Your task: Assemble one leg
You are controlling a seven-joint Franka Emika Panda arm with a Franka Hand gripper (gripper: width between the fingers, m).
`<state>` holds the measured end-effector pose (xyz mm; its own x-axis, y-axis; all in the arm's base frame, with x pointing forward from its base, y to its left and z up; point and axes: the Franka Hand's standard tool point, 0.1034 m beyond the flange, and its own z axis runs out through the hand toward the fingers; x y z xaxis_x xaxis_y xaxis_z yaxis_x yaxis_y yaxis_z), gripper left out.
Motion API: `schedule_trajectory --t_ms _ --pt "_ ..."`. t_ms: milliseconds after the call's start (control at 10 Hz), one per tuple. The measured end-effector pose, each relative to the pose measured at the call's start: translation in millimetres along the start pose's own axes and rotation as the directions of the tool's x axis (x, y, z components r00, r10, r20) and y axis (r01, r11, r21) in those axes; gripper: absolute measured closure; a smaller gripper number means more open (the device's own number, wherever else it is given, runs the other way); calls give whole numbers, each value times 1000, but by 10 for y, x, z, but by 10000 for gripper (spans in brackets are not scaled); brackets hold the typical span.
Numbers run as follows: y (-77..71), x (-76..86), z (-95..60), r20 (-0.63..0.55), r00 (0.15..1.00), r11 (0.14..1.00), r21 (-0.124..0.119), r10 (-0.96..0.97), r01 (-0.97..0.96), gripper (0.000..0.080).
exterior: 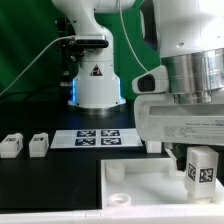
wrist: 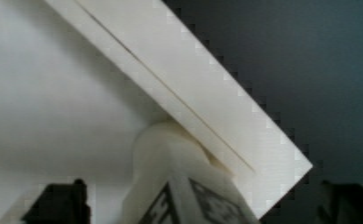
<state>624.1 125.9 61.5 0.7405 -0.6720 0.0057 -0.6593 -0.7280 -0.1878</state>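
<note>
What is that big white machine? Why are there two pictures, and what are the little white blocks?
It is a robot arm with a two-finger gripper. One picture looks at the table from outside. The other comes from a camera on the arm's wrist. The gripper is around a small white leg, at the edge of a big flat white piece. It is not squeezing. Three more legs and a marker board lie on the dark table.
</note>
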Motion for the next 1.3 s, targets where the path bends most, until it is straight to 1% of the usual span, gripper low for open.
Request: schedule_trajectory --t_ms 200,300,400,500,600,700,900,1000,1100,1200,1300 --pt "22 25 2 -2 981 981 -4 -194 194 151" --pt "28 32 -1 -2 951 951 -9 -308 308 150" --pt "25 45 -19 2 909 908 -35 -417 417 150" --pt "-13 54 -41 -3 827 825 -59 -563 562 150" --pt "-53 18 -51 0 740 738 -84 -672 670 150" --pt "-73 -3 -50 3 708 706 -86 -706 703 150" --pt "-65 1 -42 1 734 731 -87 -679 677 150" --pt "-63 1 -39 1 736 733 -87 -677 674 257" --pt "-68 -9 -35 -6 806 803 -80 -592 590 257" --pt "-40 17 -35 -14 863 861 -81 -506 503 440" --pt "12 55 -27 -18 898 895 -87 -440 437 512"
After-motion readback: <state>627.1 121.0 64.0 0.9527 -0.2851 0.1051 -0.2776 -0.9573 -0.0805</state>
